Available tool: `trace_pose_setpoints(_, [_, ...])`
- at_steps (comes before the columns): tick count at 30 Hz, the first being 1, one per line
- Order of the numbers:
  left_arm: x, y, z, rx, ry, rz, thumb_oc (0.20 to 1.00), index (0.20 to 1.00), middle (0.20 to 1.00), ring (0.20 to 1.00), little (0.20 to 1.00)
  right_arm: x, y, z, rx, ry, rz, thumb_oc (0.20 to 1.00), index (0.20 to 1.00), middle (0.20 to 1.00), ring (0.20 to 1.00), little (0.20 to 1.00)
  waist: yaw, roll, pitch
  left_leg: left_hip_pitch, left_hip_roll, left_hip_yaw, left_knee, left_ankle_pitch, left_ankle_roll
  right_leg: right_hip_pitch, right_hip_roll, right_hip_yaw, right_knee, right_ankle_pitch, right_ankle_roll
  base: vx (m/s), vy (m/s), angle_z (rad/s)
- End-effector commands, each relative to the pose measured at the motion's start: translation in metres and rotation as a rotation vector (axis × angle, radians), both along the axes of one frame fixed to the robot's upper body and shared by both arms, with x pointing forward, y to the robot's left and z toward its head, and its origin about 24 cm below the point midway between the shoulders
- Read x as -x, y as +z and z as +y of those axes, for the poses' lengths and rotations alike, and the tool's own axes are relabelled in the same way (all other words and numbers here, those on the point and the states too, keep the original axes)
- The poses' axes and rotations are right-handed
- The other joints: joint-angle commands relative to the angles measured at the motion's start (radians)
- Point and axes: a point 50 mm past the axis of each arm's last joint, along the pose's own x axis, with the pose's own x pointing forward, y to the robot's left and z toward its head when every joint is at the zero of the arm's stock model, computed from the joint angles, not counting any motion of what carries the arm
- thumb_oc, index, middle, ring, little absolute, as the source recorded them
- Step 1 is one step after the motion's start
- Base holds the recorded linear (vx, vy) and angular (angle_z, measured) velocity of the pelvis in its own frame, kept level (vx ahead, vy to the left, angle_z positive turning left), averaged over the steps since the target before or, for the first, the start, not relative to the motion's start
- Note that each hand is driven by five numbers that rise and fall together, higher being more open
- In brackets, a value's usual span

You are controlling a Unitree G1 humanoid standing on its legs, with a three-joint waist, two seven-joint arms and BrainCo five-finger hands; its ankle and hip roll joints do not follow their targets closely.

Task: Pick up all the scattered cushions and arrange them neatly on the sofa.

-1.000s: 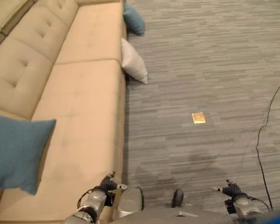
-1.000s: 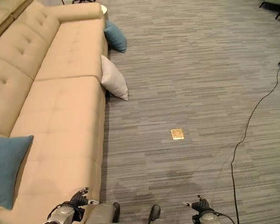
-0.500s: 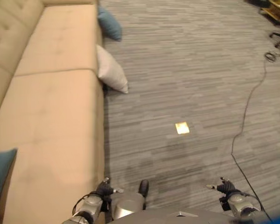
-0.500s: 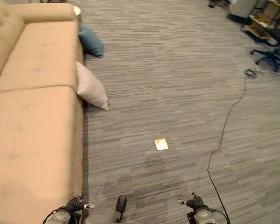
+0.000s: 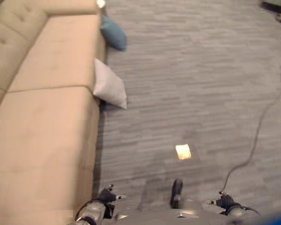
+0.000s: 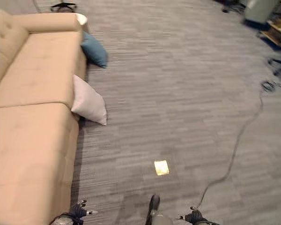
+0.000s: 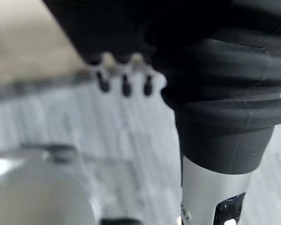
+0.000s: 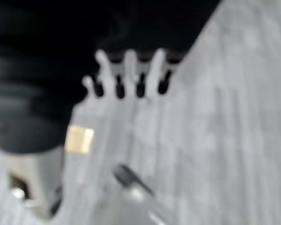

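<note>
A white cushion [image 5: 110,89] leans on the front of the beige sofa [image 5: 42,122], its lower corner on the carpet. Farther along, a blue cushion [image 5: 113,33] lies on the floor against the sofa's far end. My left hand [image 5: 103,197] hangs low at the sofa's near front edge, open, its straight fingers [image 7: 123,80] holding nothing. My right hand [image 5: 225,202] hangs over the carpet at the lower right, fingers [image 8: 130,70] straight and empty. Both hands are far from the two cushions.
A small yellow square [image 5: 183,151] lies flat on the grey carpet between me and the cushions. A black cable [image 6: 234,145] runs across the floor on the right. Office furniture [image 6: 262,14] stands at the far right.
The whole picture has shifted as the camera moved; the blue cushion on the sofa seat has slid out at the left. Both hands stay low and open.
</note>
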Motion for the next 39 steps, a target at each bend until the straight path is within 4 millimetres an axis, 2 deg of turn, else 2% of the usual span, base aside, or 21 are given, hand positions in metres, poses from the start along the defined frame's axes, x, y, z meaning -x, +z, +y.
trace_pose_setpoints(1, [-0.027, 0.01, -0.003, -0.007, -0.028, -0.076, 1.0, 1.0, 1.0, 1.0, 1.0, -0.028, 0.018, -0.023, 0.062, -0.015, -0.105, 1.0, 1.0, 1.0, 1.0, 1.0, 0.036, 0.033, 0.099, -0.04, 0.067, 0.051, -0.14, 0.152, 0.018, 0.132, 0.017, -0.024, -0.008, -0.105, 0.121, 0.26, -0.101, -0.19])
trace_pose_setpoints(3, [-0.027, 0.01, -0.002, -0.009, -0.021, -0.078, 1.0, 1.0, 1.0, 1.0, 1.0, -0.03, 0.019, -0.022, 0.059, -0.019, -0.114, 1.0, 1.0, 1.0, 1.0, 1.0, 0.043, 0.028, 0.1, -0.061, 0.051, 0.06, -0.161, 0.132, 0.02, 0.153, 0.021, -0.024, -0.023, -0.113, 0.124, 0.31, -0.065, -0.02])
trace_pose_setpoints(4, [-0.023, 0.008, 0.0, -0.016, -0.016, -0.061, 1.0, 1.0, 1.0, 1.0, 1.0, -0.03, 0.019, -0.023, 0.064, -0.016, -0.122, 1.0, 1.0, 1.0, 1.0, 1.0, 0.055, 0.017, 0.09, -0.085, 0.024, 0.09, -0.278, 0.094, 0.028, 0.189, 0.03, -0.029, -0.055, -0.128, 0.138, 0.39, 0.014, 0.03])
trace_pose_setpoints(5, [-0.019, 0.007, 0.001, -0.016, -0.012, -0.049, 1.0, 1.0, 1.0, 1.0, 1.0, -0.028, 0.019, -0.023, 0.066, -0.013, -0.12, 1.0, 1.0, 1.0, 1.0, 1.0, 0.062, 0.019, 0.08, -0.088, 0.013, 0.107, -0.369, 0.108, 0.029, 0.204, 0.04, -0.029, -0.063, -0.142, 0.144, 0.54, 0.042, 0.06])
trace_pose_setpoints(6, [-0.015, 0.005, 0.003, -0.017, -0.008, -0.037, 1.0, 1.0, 1.0, 1.0, 1.0, -0.026, 0.018, -0.022, 0.066, -0.011, -0.114, 1.0, 1.0, 1.0, 1.0, 1.0, 0.071, 0.024, 0.069, -0.095, 0.0, 0.122, -0.467, 0.152, 0.029, 0.223, 0.058, -0.027, -0.067, -0.156, 0.148, 0.28, 0.051, 0.17])
trace_pose_setpoints(7, [-0.015, 0.005, 0.003, -0.017, -0.008, -0.037, 1.0, 1.0, 1.0, 1.0, 1.0, -0.026, 0.018, -0.022, 0.066, -0.01, -0.114, 1.0, 1.0, 1.0, 1.0, 1.0, 0.071, 0.023, 0.07, -0.092, -0.001, 0.123, -0.471, 0.155, 0.029, 0.224, 0.057, -0.027, -0.067, -0.157, 0.148, 0.29, 0.058, 0.33])
trace_pose_setpoints(9, [-0.004, 0.002, 0.008, -0.023, 0.001, -0.002, 1.0, 1.0, 1.0, 1.0, 1.0, -0.021, 0.016, -0.023, 0.068, -0.016, -0.098, 1.0, 1.0, 1.0, 1.0, 1.0, 0.101, 0.038, 0.052, -0.142, -0.017, 0.158, -0.62, 0.283, 0.011, 0.282, 0.113, -0.002, -0.067, -0.202, 0.142, 0.43, 0.086, 0.07])
trace_pose_setpoints(12, [0.003, 0.001, 0.014, -0.032, 0.02, 0.019, 1.0, 1.0, 1.0, 1.0, 1.0, -0.021, 0.013, -0.016, 0.049, 0.005, -0.094, 1.0, 1.0, 1.0, 1.0, 1.0, 0.106, 0.021, 0.034, -0.096, -0.026, 0.137, -0.655, 0.276, 0.033, 0.298, 0.115, 0.009, -0.043, -0.218, 0.145, 0.39, 0.116, -0.13])
trace_pose_setpoints(13, [0.006, 0.001, 0.016, -0.036, 0.026, 0.025, 1.0, 1.0, 1.0, 1.0, 1.0, -0.018, 0.011, -0.014, 0.041, 0.015, -0.08, 1.0, 1.0, 1.0, 1.0, 1.0, 0.108, 0.01, 0.032, -0.086, -0.043, 0.124, -0.633, 0.264, 0.048, 0.3, 0.107, 0.016, 0.005, -0.222, 0.148, 0.32, 0.143, -0.5])
trace_pose_setpoints(15, [0.007, 0.002, 0.023, -0.045, 0.032, 0.03, 1.0, 1.0, 1.0, 1.0, 1.0, -0.018, 0.01, -0.009, 0.032, 0.042, -0.074, 1.0, 1.0, 1.0, 1.0, 1.0, 0.114, -0.005, 0.027, -0.03, -0.051, 0.102, -0.616, 0.216, 0.072, 0.27, 0.068, 0.006, 0.184, -0.207, 0.194, 0.4, 0.216, -0.29])
trace_pose_setpoints(18, [0.004, 0.004, 0.026, -0.052, 0.033, 0.02, 1.0, 1.0, 1.0, 1.0, 1.0, -0.028, 0.013, -0.005, 0.025, 0.064, -0.097, 1.0, 1.0, 1.0, 1.0, 1.0, 0.087, 0.021, 0.047, 0.037, -0.05, 0.067, -0.611, 0.18, 0.11, 0.152, 0.025, 0.021, 0.456, -0.086, 0.228, 0.25, 0.201, 0.12])
trace_pose_setpoints(20, [0.004, 0.005, 0.029, -0.072, 0.026, 0.022, 1.0, 1.0, 1.0, 1.0, 1.0, -0.031, 0.014, -0.003, 0.027, 0.081, -0.106, 1.0, 1.0, 1.0, 1.0, 1.0, 0.075, 0.055, 0.048, 0.076, -0.031, 0.05, -0.619, 0.161, 0.127, 0.075, 0.013, 0.009, 0.583, -0.055, 0.229, 0.27, 0.165, 0.37])
trace_pose_setpoints(21, [0.005, 0.005, 0.03, -0.075, 0.03, 0.024, 1.0, 1.0, 1.0, 1.0, 1.0, -0.031, 0.013, -0.002, 0.026, 0.083, -0.104, 1.0, 1.0, 1.0, 1.0, 1.0, 0.072, 0.061, 0.048, 0.098, -0.032, 0.039, -0.63, 0.156, 0.131, 0.058, -0.002, -0.005, 0.591, -0.063, 0.22, 0.43, 0.099, 0.27])
trace_pose_setpoints(23, [0.005, 0.005, 0.03, -0.074, 0.036, 0.022, 1.0, 1.0, 1.0, 1.0, 1.0, -0.03, 0.013, -0.001, 0.028, 0.096, -0.095, 1.0, 1.0, 1.0, 1.0, 1.0, 0.065, 0.066, 0.049, 0.143, -0.035, 0.01, -0.653, 0.146, 0.131, 0.034, -0.015, -0.022, 0.525, -0.082, 0.205, 0.39, 0.01, 0.21])
trace_pose_setpoints(25, [0.005, 0.004, 0.028, -0.074, 0.024, 0.027, 1.0, 1.0, 1.0, 1.0, 1.0, -0.03, 0.013, -0.001, 0.033, 0.106, -0.092, 1.0, 1.0, 1.0, 1.0, 1.0, 0.052, 0.064, 0.048, 0.195, -0.038, -0.023, -0.673, 0.116, 0.113, 0.007, -0.028, -0.02, 0.324, -0.111, 0.192, 0.34, -0.061, 0.52])
trace_pose_setpoints(26, [0.005, 0.004, 0.028, -0.074, 0.024, 0.027, 1.0, 1.0, 1.0, 1.0, 1.0, -0.03, 0.013, -0.001, 0.033, 0.106, -0.092, 1.0, 1.0, 1.0, 1.0, 1.0, 0.05, 0.064, 0.046, 0.192, -0.037, -0.024, -0.673, 0.117, 0.112, 0.007, -0.027, -0.021, 0.32, -0.107, 0.191, 0.24, -0.075, 0.55])
trace_pose_setpoints(30, [0.006, 0.001, 0.022, -0.07, 0.026, 0.036, 1.0, 1.0, 1.0, 1.0, 1.0, -0.025, 0.013, -0.008, 0.049, 0.083, -0.077, 1.0, 1.0, 1.0, 1.0, 1.0, 0.012, 0.053, 0.037, 0.28, -0.032, -0.139, -0.703, 0.062, 0.077, -0.036, -0.017, 0.125, 0.04, -0.024, 0.217, 0.45, -0.146, 0.53])
trace_pose_setpoints(34, [0.016, -0.002, 0.021, -0.067, 0.047, 0.061, 1.0, 1.0, 1.0, 1.0, 1.0, -0.02, 0.011, -0.01, 0.054, 0.074, -0.065, 1.0, 1.0, 1.0, 1.0, 1.0, 0.007, 0.04, 0.019, 0.299, -0.003, -0.163, -0.671, 0.036, 0.049, -0.003, -0.011, 0.104, 0.029, -0.011, 0.208, 0.3, -0.134, 0.89])
trace_pose_setpoints(36, [0.017, -0.003, 0.018, -0.053, 0.058, 0.057, 1.0, 1.0, 1.0, 1.0, 1.0, -0.018, 0.011, -0.011, 0.052, 0.065, -0.067, 1.0, 1.0, 1.0, 1.0, 1.0, 0.01, 0.04, 0.026, 0.258, 0.02, -0.148, -0.56, 0.075, 0.007, 0.04, -0.004, 0.068, 0.012, -0.028, 0.194, 0.21, -0.216, 0.58])
trace_pose_setpoints(37, [0.01, -0.002, 0.014, -0.041, 0.056, 0.038, 1.0, 1.0, 1.0, 1.0, 1.0, -0.027, 0.015, -0.012, 0.052, 0.054, -0.099, 1.0, 1.0, 1.0, 1.0, 1.0, 0.017, 0.029, 0.059, 0.135, 0.023, -0.093, -0.368, 0.137, -0.015, 0.081, -0.011, 0.039, -0.004, -0.046, 0.175, 0.11, -0.243, 0.73])
trace_pose_setpoints(39, [0.006, 0.0, 0.015, -0.042, 0.062, 0.028, 1.0, 1.0, 1.0, 1.0, 1.0, -0.032, 0.017, -0.012, 0.053, 0.057, -0.113, 1.0, 1.0, 1.0, 1.0, 1.0, 0.035, 0.018, 0.084, 0.046, 0.053, 0.007, -0.235, 0.143, -0.002, 0.135, -0.004, 0.011, -0.025, -0.075, 0.147, 0.09, -0.182, 0.65])
